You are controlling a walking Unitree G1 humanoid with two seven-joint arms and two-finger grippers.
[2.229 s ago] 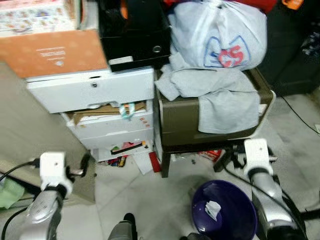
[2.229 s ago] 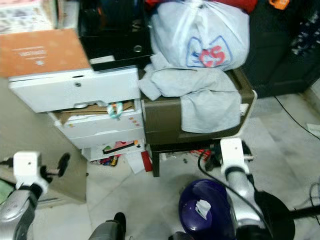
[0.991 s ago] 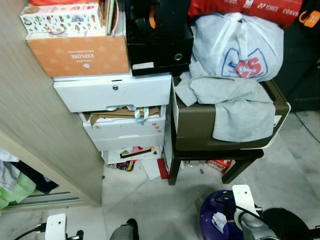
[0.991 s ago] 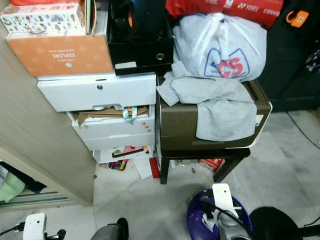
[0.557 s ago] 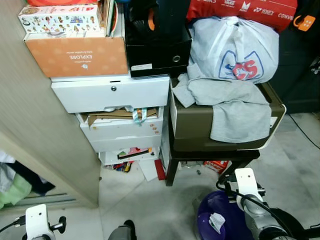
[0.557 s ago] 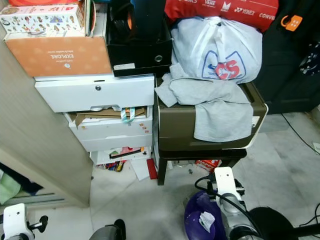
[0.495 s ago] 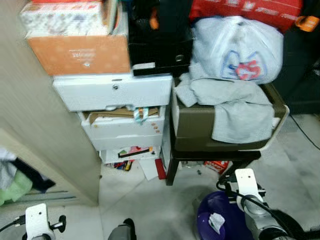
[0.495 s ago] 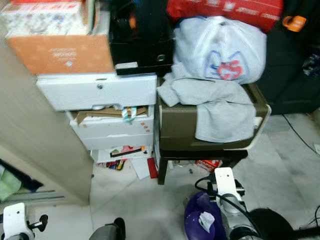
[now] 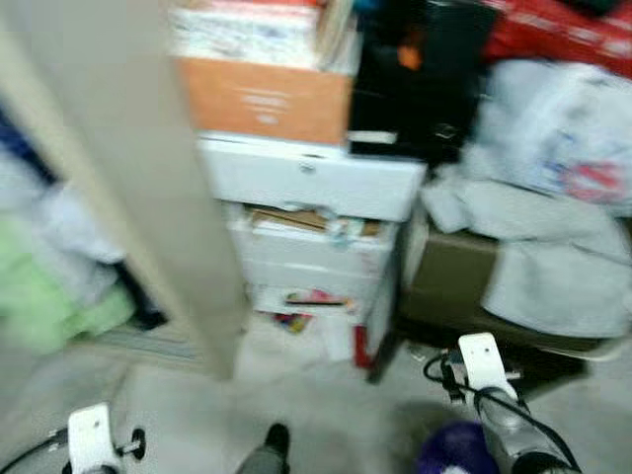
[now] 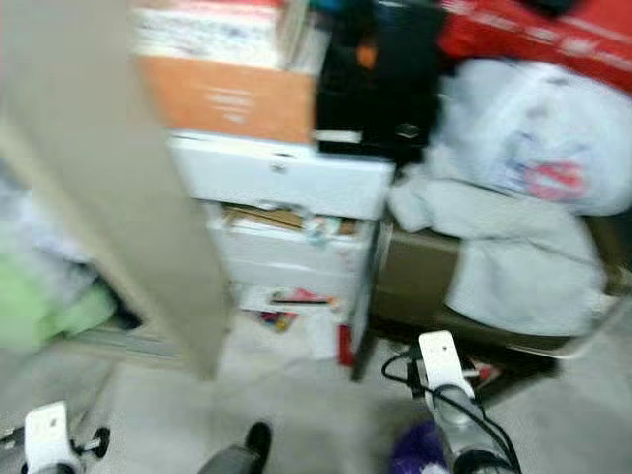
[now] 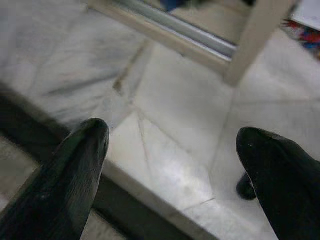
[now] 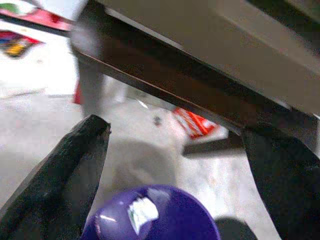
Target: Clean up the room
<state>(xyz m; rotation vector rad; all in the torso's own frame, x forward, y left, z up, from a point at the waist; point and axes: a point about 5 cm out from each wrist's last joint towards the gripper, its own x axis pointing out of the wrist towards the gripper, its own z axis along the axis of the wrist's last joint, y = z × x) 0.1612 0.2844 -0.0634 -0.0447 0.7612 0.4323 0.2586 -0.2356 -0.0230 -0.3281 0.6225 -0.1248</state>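
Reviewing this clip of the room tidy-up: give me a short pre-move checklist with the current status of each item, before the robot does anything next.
1. Head views sharp enough to aim: not ok, both are blurred.
2. Left pincer free: ok, fingers spread over bare floor tiles, nothing held.
3. Right pincer free: ok, fingers spread, nothing between them.
4. Purple bin within reach: ok, just below the right pincer, with a scrap of paper inside.
5. Litter located: ok, a red wrapper lies on the floor under the dark bench.
6. Drawers shut: not ok, cardboard and papers poke out.
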